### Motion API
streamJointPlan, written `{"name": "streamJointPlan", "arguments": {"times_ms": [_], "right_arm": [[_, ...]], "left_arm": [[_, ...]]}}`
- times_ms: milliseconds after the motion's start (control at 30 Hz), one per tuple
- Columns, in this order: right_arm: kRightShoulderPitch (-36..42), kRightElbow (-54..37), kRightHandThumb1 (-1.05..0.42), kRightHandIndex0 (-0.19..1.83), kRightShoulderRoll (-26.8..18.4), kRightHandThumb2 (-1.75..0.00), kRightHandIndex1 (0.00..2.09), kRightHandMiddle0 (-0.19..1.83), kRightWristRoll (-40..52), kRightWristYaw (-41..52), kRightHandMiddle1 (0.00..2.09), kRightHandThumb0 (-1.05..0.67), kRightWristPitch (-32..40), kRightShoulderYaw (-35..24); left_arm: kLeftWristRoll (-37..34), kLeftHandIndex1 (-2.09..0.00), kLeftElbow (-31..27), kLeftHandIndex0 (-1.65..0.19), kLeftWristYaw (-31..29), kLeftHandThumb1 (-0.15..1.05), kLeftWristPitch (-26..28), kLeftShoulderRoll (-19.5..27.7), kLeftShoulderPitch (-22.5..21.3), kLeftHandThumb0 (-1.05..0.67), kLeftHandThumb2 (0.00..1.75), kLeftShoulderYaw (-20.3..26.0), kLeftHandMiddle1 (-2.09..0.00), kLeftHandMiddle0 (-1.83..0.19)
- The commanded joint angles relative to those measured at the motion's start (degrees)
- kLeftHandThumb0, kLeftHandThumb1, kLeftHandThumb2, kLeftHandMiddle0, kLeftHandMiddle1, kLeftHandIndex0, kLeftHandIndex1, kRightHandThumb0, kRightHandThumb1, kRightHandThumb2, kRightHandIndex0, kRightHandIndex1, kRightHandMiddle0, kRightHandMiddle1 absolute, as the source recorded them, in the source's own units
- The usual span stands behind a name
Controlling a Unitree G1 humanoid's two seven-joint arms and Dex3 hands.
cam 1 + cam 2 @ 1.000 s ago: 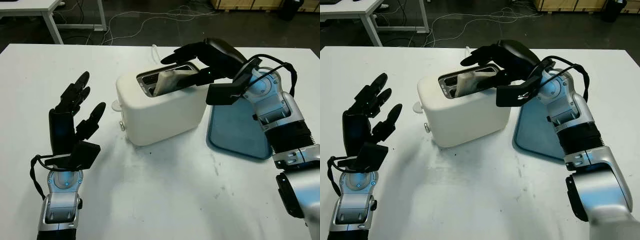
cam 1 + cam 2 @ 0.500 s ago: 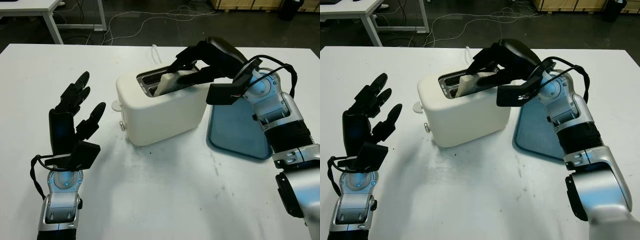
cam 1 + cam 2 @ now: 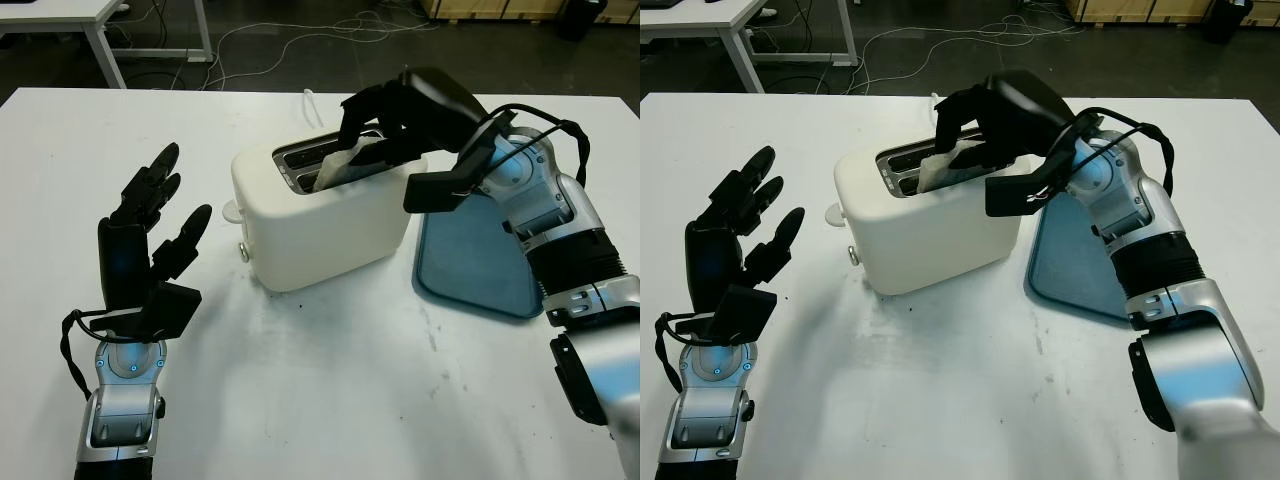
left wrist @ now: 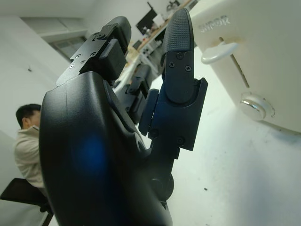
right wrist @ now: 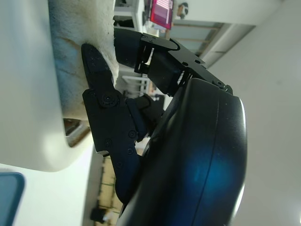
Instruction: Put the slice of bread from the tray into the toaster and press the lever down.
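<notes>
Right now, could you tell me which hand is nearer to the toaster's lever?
Left. The left hand is open beside the lever end of the toaster; the right hand grips the bread at the far end.

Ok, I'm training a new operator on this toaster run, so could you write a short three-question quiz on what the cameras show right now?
1. True or false: the pale slice of bread lies flat on the blue rectangular tray.
2. Which hand is at the bread? A) the black left hand B) the black right hand C) a person's hand
3. Fill in: the white lever knob sits on the end of the cream boxy toaster that faces the ___ hand.

Key:
1. False; it stands tilted in a toaster slot, part of it above the rim.
2. B; its fingers curl over the slice above the slot, while the left hand is open, raised beside the toaster.
3. left
</notes>
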Motion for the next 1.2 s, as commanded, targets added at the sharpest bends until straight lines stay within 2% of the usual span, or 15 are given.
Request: {"name": "streamJointPlan", "arguments": {"times_ms": [0, 133, 167, 233, 433, 500, 567, 600, 667, 700, 800, 900, 1033, 1167], "right_arm": [[-2.09, 0.0, -0.92, 1.12, -0.6, -0.07, 1.75, 0.9, -0.9, 0.55, 1.61, -0.39, -0.18, 0.8], [-3.13, -0.38, -0.92, 1.1, -0.29, -0.1, 1.74, 0.96, -1.04, 2.86, 1.41, -0.42, 0.7, 1.97], [-3.25, -0.44, -0.92, 1.12, -0.21, -0.11, 1.66, 1.0, -0.88, 3.69, 1.28, -0.43, 0.97, 2.19], [-3.21, -0.68, -0.92, 1.15, -0.03, -0.1, 1.61, 1.04, -0.82, 4.82, 1.19, -0.43, 1.49, 2.53], [-3.14, -0.9, -0.92, 1.12, -0.34, -0.12, 1.67, 0.99, -0.75, 8.44, 1.29, -0.44, 3.49, 3.47], [-3.4, -1.18, -0.92, 1.09, -0.67, -0.1, 1.63, 0.94, -0.44, 11.09, 1.28, -0.44, 4.66, 3.76], [-3.84, -1.62, -0.92, 0.98, -1.17, -0.06, 1.56, 0.85, -0.88, 13.93, 1.16, -0.46, 5.84, 4.36], [-4.08, -1.67, -0.91, 0.83, -1.48, -0.04, 1.47, 0.81, -0.89, 15.24, 1.04, -0.47, 5.89, 4.64], [-4.54, -1.63, -0.91, 0.56, -2.07, -0.01, 1.41, 0.75, -0.45, 17.78, 0.76, -0.48, 5.56, 5.06], [-4.73, -1.69, -0.91, 0.38, -2.34, -0.01, 1.34, 0.69, -0.11, 19.12, 0.52, -0.51, 5.53, 5.16], [-5.08, -2.27, -0.9, 0.15, -2.94, 0.0, 0.98, 0.61, 0.34, 21.82, 0.1, -0.57, 5.69, 5.09], [-5.38, -3.06, -0.9, 0.03, -3.53, 0.0, 0.72, 0.49, 0.3, 22.29, 0.02, -0.63, 5.12, 4.92], [-5.61, -4.37, -0.86, 0.0, -4.07, 0.0, 0.36, 0.33, 0.78, 20.9, 0.01, -0.71, 3.94, 3.96], [-6.13, -4.99, -0.86, 0.0, -3.77, -0.01, 0.23, 0.28, 2.27, 19.89, 0.0, -0.72, 3.67, 2.31]], "left_arm": [[0.49, 0.0, 0.19, -0.51, 0.67, 0.92, -0.74, -0.43, 0.18, -0.59, 0.28, -0.19, 0.0, -0.65], [0.14, 0.0, -0.22, -0.51, 0.59, 0.92, -0.24, -0.49, 0.45, -0.58, 0.28, -0.24, 0.0, -0.64], [0.21, 0.0, -0.29, -0.51, 0.71, 0.92, -0.13, -0.56, 0.47, -0.58, 0.27, -0.23, 0.0, -0.65], [0.07, 0.0, -0.49, -0.51, 0.72, 0.92, 0.02, -0.72, 0.51, -0.58, 0.27, -0.16, 0.0, -0.65], [-0.29, 0.0, -0.6, -0.52, 0.61, 0.92, 0.01, -0.79, 0.53, -0.57, 0.27, -0.07, 0.0, -0.65], [-0.28, 0.0, -0.43, -0.52, 0.74, 0.92, -0.23, -0.85, 0.47, -0.57, 0.27, -0.1, 0.0, -0.65], [-0.25, 0.0, -0.21, -0.52, 0.74, 0.92, -0.54, -0.71, 0.47, -0.57, 0.27, -0.06, 0.0, -0.65], [-0.3, 0.0, -0.14, -0.52, 0.71, 0.92, -0.63, -0.66, 0.49, -0.57, 0.27, -0.03, 0.0, -0.64], [-0.18, 0.0, -0.1, -0.52, 0.75, 0.92, -0.59, -0.62, 0.49, -0.58, 0.27, 0.0, 0.0, -0.64], [0.06, 0.0, -0.19, -0.52, 0.79, 0.92, -0.39, -0.56, 0.52, -0.58, 0.27, 0.0, 0.0, -0.65], [0.49, 0.0, -0.35, -0.52, 0.71, 0.92, -0.18, -0.33, 0.6, -0.58, 0.28, -0.05, 0.0, -0.64], [0.09, 0.0, -0.01, -0.52, 0.79, 0.92, -0.64, -0.53, 0.45, -0.58, 0.28, -0.03, 0.0, -0.64], [-0.04, 0.0, 0.05, -0.52, 0.8, 0.92, -0.59, -0.65, 0.47, -0.58, 0.27, -0.06, 0.0, -0.65], [-0.12, 0.0, 0.12, -0.52, 0.63, 0.92, -0.57, -0.59, 0.39, -0.58, 0.27, -0.16, 0.0, -0.65]]}}
